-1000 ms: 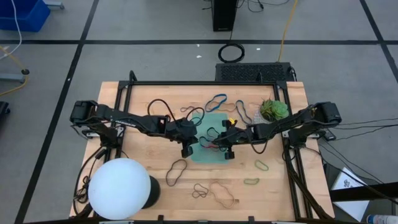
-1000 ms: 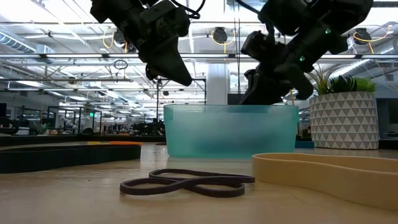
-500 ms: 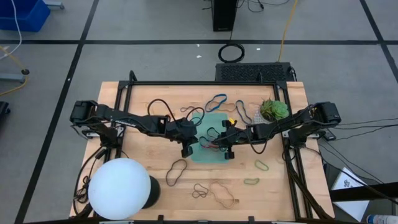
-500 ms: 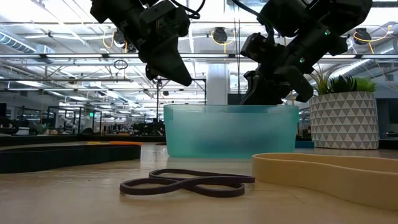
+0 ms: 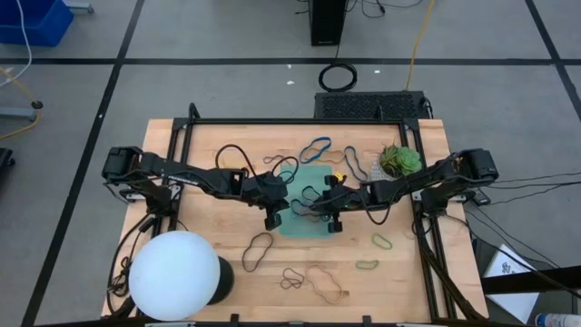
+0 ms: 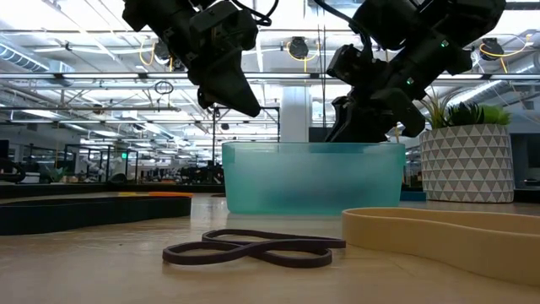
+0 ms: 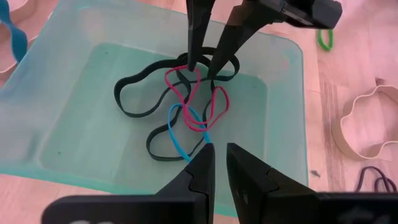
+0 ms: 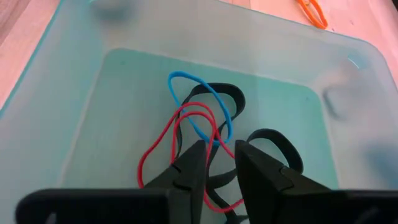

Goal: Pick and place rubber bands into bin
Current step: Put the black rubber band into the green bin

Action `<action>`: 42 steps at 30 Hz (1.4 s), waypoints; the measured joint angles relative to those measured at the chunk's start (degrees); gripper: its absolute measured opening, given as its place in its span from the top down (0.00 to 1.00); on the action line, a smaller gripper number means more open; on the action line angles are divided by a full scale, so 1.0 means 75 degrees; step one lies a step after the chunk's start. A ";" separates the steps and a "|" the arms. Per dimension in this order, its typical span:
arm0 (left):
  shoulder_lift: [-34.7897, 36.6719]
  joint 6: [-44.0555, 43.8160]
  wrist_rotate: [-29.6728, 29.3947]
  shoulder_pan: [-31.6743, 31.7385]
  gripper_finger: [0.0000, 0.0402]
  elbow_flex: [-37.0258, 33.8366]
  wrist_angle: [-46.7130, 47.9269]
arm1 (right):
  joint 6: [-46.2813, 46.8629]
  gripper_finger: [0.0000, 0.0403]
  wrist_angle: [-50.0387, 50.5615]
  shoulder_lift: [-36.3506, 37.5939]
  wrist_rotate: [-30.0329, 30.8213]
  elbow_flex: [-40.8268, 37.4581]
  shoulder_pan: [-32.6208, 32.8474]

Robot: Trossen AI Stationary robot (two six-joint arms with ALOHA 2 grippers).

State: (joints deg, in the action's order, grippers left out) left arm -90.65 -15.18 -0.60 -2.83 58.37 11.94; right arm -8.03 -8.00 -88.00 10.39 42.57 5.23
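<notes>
Inside the bin (image 7: 283,93): tangled rubber bands (image 7: 186,106).

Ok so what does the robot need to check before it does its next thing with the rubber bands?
1. Right gripper is down inside the bin, fingertips among the bands: ok.
2. Right fingers have let go of the red band: cannot tell; they stand slightly apart with bands lying around them.
3. Black, red and blue bands lie on the bin floor, none hanging over the rim: ok.
4. Left gripper is over the bin's left edge, fingers slightly apart, holding nothing: ok.
5. The two grippers have space between them: ok, though they are close over the same bin.
6. More bands wait on the table, like the dark one: ok.
</notes>
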 joint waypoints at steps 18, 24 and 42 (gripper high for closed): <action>0.0000 -0.0177 0.0015 -0.0029 0.88 0.0000 0.0003 | 0.1105 0.75 0.1667 0.2658 0.0032 -0.1034 0.0660; 0.0000 -0.0208 0.0015 -0.0029 0.88 0.0000 0.0010 | 0.1123 0.76 0.1204 0.3251 0.0390 -0.1608 0.0670; -0.0003 0.0456 0.0680 -0.0026 0.88 0.0000 0.0623 | 0.0522 0.75 0.1096 0.3587 0.0638 -0.1687 0.0668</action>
State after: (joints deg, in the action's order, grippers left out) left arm -90.67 -11.76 4.50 -3.03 58.37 16.61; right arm -4.12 0.21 -61.10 15.18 29.91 10.24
